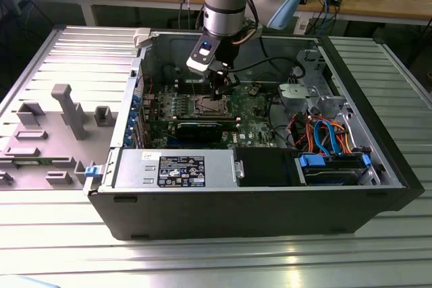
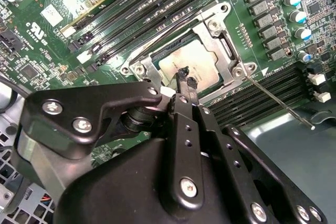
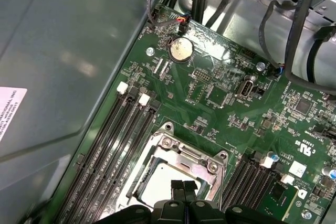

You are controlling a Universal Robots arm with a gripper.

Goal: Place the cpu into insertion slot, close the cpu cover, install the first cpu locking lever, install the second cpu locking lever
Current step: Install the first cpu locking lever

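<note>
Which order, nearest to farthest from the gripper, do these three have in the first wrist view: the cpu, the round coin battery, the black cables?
1. The cpu, just beneath the gripper.
2. The coin battery, across the green board.
3. The black cables, beyond the board's far edge.

Open case on a slatted table; labelled power supply along its near wall; blue and orange cables inside; grey fixture beside it; coin battery on the board.
</note>
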